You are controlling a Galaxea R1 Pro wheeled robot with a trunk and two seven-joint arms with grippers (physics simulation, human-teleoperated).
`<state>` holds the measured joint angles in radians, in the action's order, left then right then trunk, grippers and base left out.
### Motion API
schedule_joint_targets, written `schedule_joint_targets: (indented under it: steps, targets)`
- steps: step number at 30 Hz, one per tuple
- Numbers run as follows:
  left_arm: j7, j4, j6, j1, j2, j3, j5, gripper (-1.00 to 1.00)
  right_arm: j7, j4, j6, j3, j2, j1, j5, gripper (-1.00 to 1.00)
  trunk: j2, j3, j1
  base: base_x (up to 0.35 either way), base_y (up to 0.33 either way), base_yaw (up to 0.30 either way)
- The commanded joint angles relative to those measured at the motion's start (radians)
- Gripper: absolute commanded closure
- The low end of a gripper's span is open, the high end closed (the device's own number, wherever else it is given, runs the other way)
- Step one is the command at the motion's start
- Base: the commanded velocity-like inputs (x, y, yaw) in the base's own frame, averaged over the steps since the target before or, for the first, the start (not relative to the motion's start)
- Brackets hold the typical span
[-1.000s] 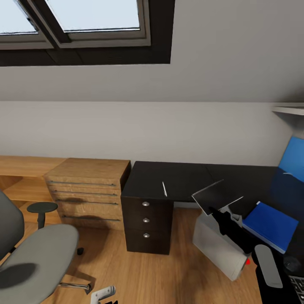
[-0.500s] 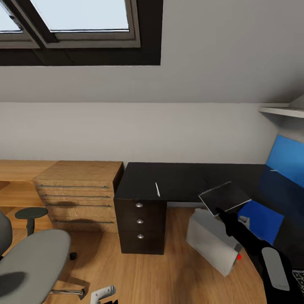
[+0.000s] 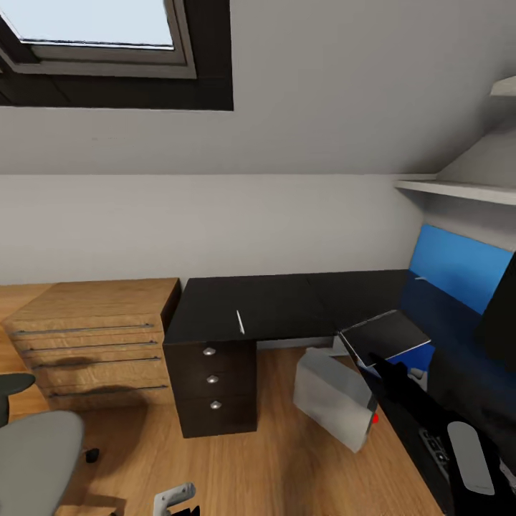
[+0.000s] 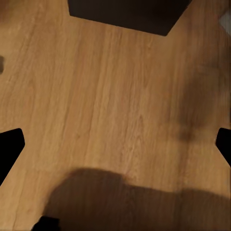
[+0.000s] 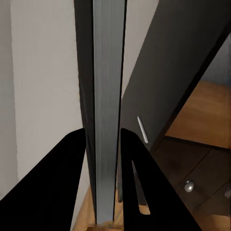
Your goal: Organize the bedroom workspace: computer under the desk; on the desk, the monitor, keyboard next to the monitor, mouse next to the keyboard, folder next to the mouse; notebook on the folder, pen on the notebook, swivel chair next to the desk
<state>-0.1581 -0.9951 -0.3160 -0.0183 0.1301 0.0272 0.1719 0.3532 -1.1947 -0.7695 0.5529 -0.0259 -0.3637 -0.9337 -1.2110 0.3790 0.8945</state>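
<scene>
One thing, the notebook (image 3: 385, 335), is clamped in our right end effector (image 3: 374, 360) above the blue folder (image 3: 419, 356) on the bench (image 3: 287, 304), so we should level it and lower it squarely onto the folder.

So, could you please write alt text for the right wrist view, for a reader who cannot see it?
The right pincer is shut on the notebook, seen edge-on between the two black fingers. Behind it are a pale wall and the black desk, with the white pen lying on the desk and wood floor beyond.
</scene>
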Motion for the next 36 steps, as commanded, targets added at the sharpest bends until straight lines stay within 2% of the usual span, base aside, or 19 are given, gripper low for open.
schedule_joint_targets:
  steps: [1, 8, 18, 21, 23, 26, 29, 32, 34, 35, 36]
  targets:
    - [-0.005, -0.002, -0.004, 0.000, 0.000, 0.001, 0.011, -1.00, 0.004, 0.001, -0.007, 0.002, 0.001, -0.001, -0.002, 1.00, -0.001, 0.001, 0.000, 0.000, 0.000, -0.270]
    - [-0.005, -0.002, -0.002, 0.000, 0.000, 0.001, 0.011, -1.00, 0.004, 0.008, -0.007, 0.002, 0.000, -0.001, -0.002, 1.00, -0.001, 0.001, 0.000, 0.000, 0.000, -0.268]
    - [-0.005, -0.002, -0.002, 0.000, 0.001, 0.000, 0.011, -1.00, 0.004, 0.010, 0.002, -0.002, 0.004, -0.001, -0.002, 1.00, -0.001, 0.001, 0.000, 0.000, 0.000, -0.033]
    - [-0.005, -0.002, -0.002, 0.000, 0.001, 0.000, 0.011, -1.00, -0.029, 0.038, 0.037, -0.001, 0.004, -0.007, -0.001, 1.00, -0.001, 0.001, 0.000, 0.000, 0.000, 0.000]
    - [-0.005, -0.002, -0.002, 0.000, 0.002, 0.000, 0.011, -1.00, -0.081, 0.056, 0.056, 0.000, -0.001, -0.023, -0.003, 1.00, -0.001, 0.001, 0.000, 0.000, 0.000, 0.000]
    - [-0.005, -0.002, -0.002, 0.000, 0.001, 0.001, 0.011, -1.00, -0.117, 0.063, 0.064, 0.002, -0.006, -0.066, -0.004, 1.00, -0.001, 0.001, 0.000, 0.000, 0.000, 0.000]
    - [-0.005, -0.002, -0.002, 0.000, 0.001, 0.001, 0.011, -1.00, -0.120, 0.065, 0.065, 0.002, -0.005, -0.069, -0.006, 1.00, -0.001, 0.001, 0.000, 0.000, 0.000, 0.000]
    - [-0.005, -0.002, -0.002, 0.000, 0.001, 0.001, 0.012, -1.00, -0.144, 0.087, 0.067, 0.002, -0.010, -0.078, -0.067, 1.00, -0.001, 0.001, 0.000, 0.000, 0.000, 0.000]
    - [-0.006, -0.002, -0.002, 0.000, 0.002, 0.001, 0.011, -1.00, -0.210, 0.139, 0.069, 0.002, -0.034, -0.122, -0.124, 1.00, -0.001, 0.001, 0.000, 0.000, 0.000, 0.000]
    - [-0.005, -0.002, -0.002, 0.000, 0.002, 0.000, 0.011, -1.00, -0.263, 0.245, 0.072, 0.002, -0.069, -0.195, -0.176, 1.00, -0.001, 0.001, 0.000, 0.000, 0.000, 0.000]
    - [-0.005, -0.002, -0.002, 0.000, 0.002, 0.000, 0.011, -1.00, -0.270, 0.284, 0.073, 0.002, -0.079, -0.216, -0.188, 1.00, -0.001, 0.001, 0.000, 0.000, 0.000, 0.000]
